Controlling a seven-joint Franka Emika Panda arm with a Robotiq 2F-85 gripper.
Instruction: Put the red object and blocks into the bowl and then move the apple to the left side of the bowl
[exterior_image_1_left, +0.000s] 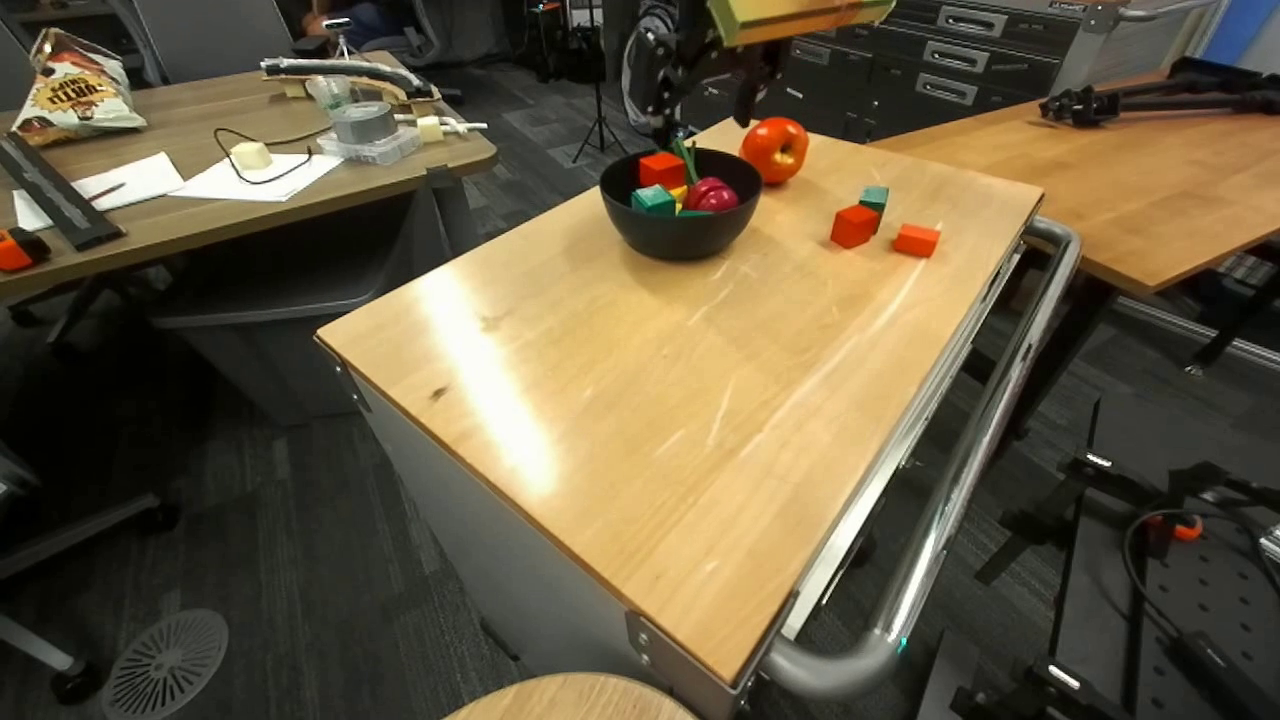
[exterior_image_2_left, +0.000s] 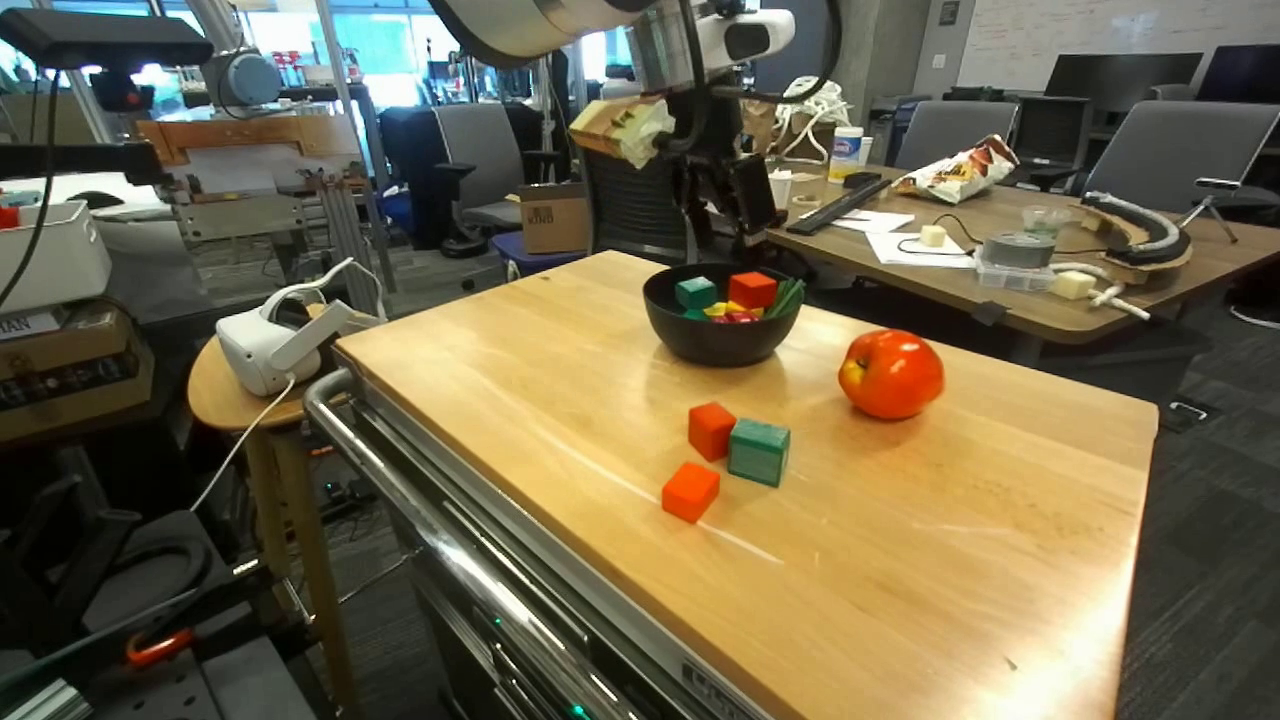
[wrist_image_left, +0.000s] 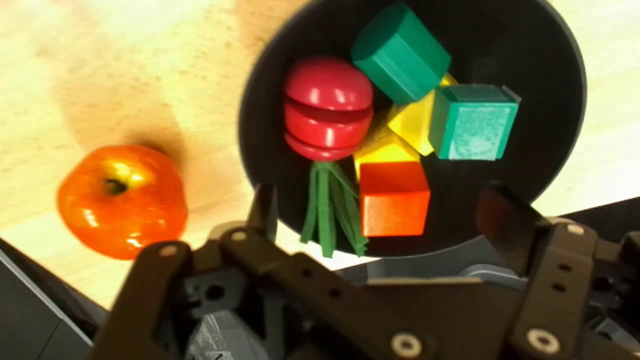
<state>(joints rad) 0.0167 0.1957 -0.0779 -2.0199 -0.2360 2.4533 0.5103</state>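
The black bowl (exterior_image_1_left: 680, 235) stands on the wooden top. Inside it the wrist view shows the red object (wrist_image_left: 328, 107) with its green leaves, two green blocks (wrist_image_left: 474, 125), two yellow blocks (wrist_image_left: 387, 151) and a red-orange block (wrist_image_left: 394, 210). Above the bowl my gripper (wrist_image_left: 380, 200) is open, its fingers apart on both sides of that red-orange block and not touching it. The apple (exterior_image_2_left: 891, 374) sits outside, beside the bowl. On the bare wood lie a green block (exterior_image_2_left: 760, 452) and two red-orange blocks, one (exterior_image_2_left: 711, 431) close against the green one, another (exterior_image_2_left: 690, 492) slightly apart.
A metal handle rail (exterior_image_1_left: 985, 450) runs along one edge of the cart top (exterior_image_1_left: 640, 400). A desk (exterior_image_1_left: 200, 215) with papers and a chip bag is nearby. A stool holding a white headset (exterior_image_2_left: 275, 345) stands by the cart.
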